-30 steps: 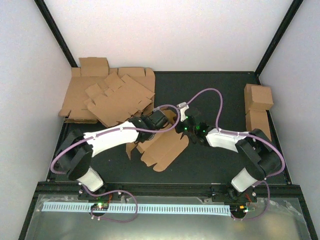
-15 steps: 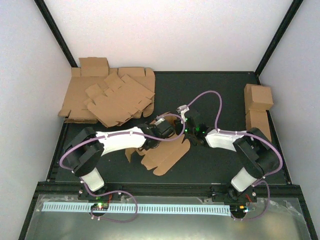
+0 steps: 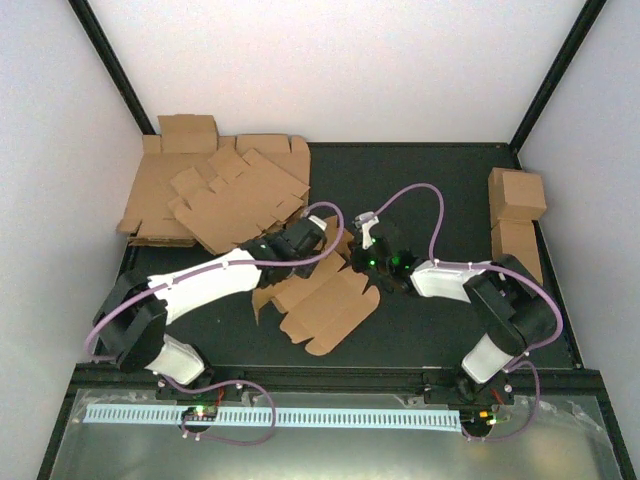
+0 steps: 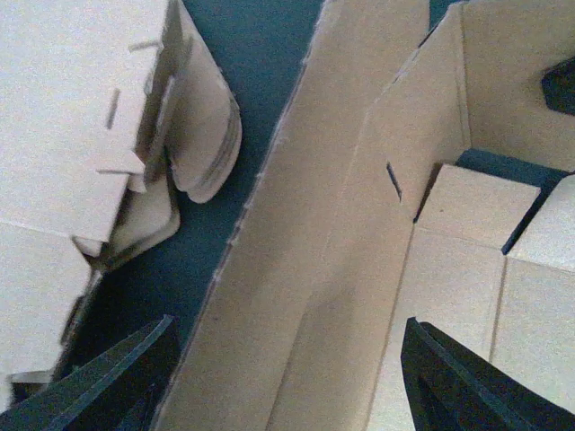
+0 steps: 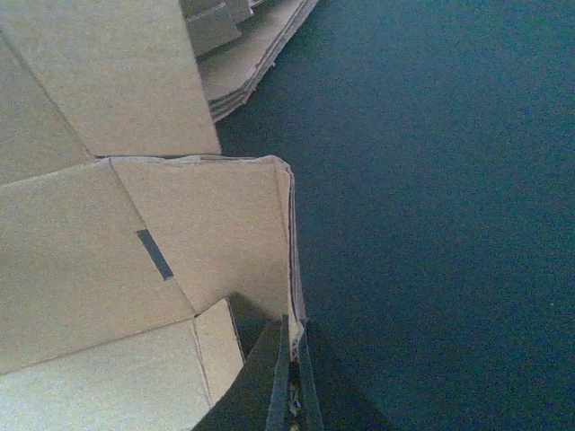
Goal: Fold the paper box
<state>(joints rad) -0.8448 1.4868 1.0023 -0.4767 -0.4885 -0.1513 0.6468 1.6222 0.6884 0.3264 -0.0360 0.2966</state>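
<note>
The right gripper (image 5: pixel 293 359) pinches the paper box (image 3: pixel 325 300) wall at 1 o'clock; the left gripper (image 4: pixel 287 377) gapes, seemingly holding nothing, so that unsupported wall may flop flat

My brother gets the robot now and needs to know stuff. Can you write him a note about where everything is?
Left gripper: open, a finger on each side of a partly raised box wall.
Right gripper: shut on the edge of a box corner flap.
Box: mid-table, between the arms. Blanks far left, finished cartons far right.
Done: the end near the grippers is partly up.
Left: the other flaps lie flat; fold and tuck them.
</note>
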